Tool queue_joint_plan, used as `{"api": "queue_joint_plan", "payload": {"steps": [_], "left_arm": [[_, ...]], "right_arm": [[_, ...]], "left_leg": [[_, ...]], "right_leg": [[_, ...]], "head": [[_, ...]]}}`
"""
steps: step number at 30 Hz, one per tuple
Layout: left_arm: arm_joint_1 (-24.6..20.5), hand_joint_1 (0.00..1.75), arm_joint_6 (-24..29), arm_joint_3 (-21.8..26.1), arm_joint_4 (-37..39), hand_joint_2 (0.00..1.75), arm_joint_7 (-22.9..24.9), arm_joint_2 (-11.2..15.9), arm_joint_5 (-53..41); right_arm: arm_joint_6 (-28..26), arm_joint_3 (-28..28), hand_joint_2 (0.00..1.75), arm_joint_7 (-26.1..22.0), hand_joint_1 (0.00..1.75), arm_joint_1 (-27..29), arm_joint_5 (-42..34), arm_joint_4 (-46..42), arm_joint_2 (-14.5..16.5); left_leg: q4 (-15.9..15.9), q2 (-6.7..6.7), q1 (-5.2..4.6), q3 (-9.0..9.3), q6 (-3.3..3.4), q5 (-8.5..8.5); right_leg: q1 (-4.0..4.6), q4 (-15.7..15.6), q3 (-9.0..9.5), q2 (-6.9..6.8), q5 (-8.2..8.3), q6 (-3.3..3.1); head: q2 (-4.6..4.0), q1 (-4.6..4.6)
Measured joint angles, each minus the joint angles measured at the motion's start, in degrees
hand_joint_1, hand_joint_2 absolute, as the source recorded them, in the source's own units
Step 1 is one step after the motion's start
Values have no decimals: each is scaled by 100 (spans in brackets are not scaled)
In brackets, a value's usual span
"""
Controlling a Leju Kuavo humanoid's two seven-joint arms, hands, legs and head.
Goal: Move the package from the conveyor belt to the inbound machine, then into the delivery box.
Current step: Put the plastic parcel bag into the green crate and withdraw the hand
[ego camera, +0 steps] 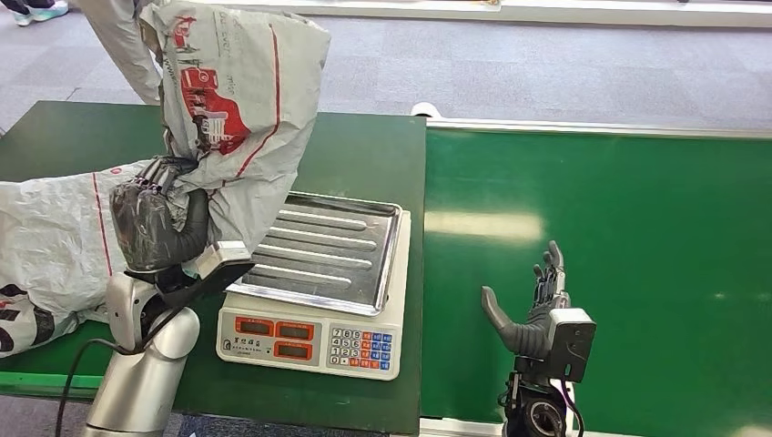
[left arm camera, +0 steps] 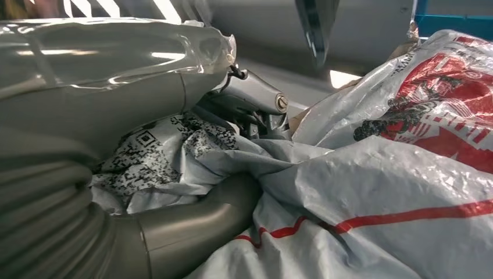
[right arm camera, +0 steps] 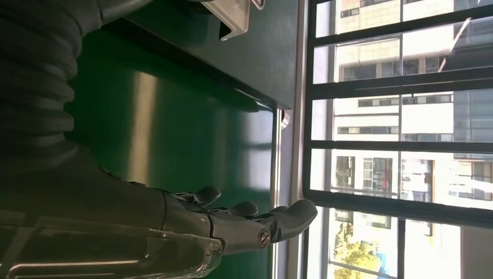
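Observation:
A grey plastic package (ego camera: 238, 100) with red print is held up above the left side of the weighing scale (ego camera: 319, 291), gripped by my left hand (ego camera: 159, 223) at its lower edge. In the left wrist view the crumpled package (left arm camera: 378, 192) fills the space between thumb and fingers (left arm camera: 250, 99). The scale's steel tray (ego camera: 332, 250) is bare. My right hand (ego camera: 537, 309) stands open over the green conveyor belt (ego camera: 619, 264), fingers straight, holding nothing; the right wrist view shows that hand (right arm camera: 232, 224) above the belt (right arm camera: 151, 128).
Another grey package (ego camera: 50, 246) lies on the green table (ego camera: 364, 164) at the left. A grey trouser leg of a person shows behind the held package. Grey floor lies beyond the table and belt.

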Motion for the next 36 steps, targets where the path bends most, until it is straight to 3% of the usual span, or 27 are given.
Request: {"api": "queue_joint_plan", "payload": {"steps": [6, 12, 20, 27, 31, 36], "left_arm": [[32, 175, 18, 1308, 472, 175, 246, -95, -890], [249, 175, 22, 2226, 670, 175, 435, -87, -1149], [421, 175, 25, 2760, 737, 175, 749, -66, -1479], [746, 175, 36, 3601, 516, 175, 901, -51, -1748], [906, 175, 38, 3664, 471, 175, 1434, 63, -2259], [957, 175, 37, 3651, 468, 175, 1608, 163, -2367]], "right_arm": [[-69, -17, 175, 21, 0, 16, -12, -2, -1], [-37, -38, 175, 78, 0, 41, 39, -6, 0], [4, -48, 175, 96, 0, 49, 56, -10, 4], [38, -90, 175, 140, 0, 84, 94, -37, 13], [40, -111, 175, 142, 0, 88, 98, -37, 13], [43, -139, 175, 147, 0, 88, 99, -37, 13]], "left_leg": [[-1, 7, 1, 1, 0, 0], [-1, 9, 1, -6, 0, 0], [-1, 13, 1, -8, -1, 0], [-2, 22, 2, -12, -2, -1], [-2, 21, 2, -15, -2, -1], [-2, 21, 2, -13, -2, 0]], "right_leg": [[1, 1, -3, 4, 0, 0], [1, 1, -11, 4, -1, 0], [1, 1, -10, 7, 0, -1], [3, 2, -20, 9, -2, -2], [2, 1, -20, 8, -3, -2], [2, 1, -18, 8, -1, -2]], "head": [[0, 1], [0, 0], [0, 1], [0, 1], [0, 2], [0, 1]]}}
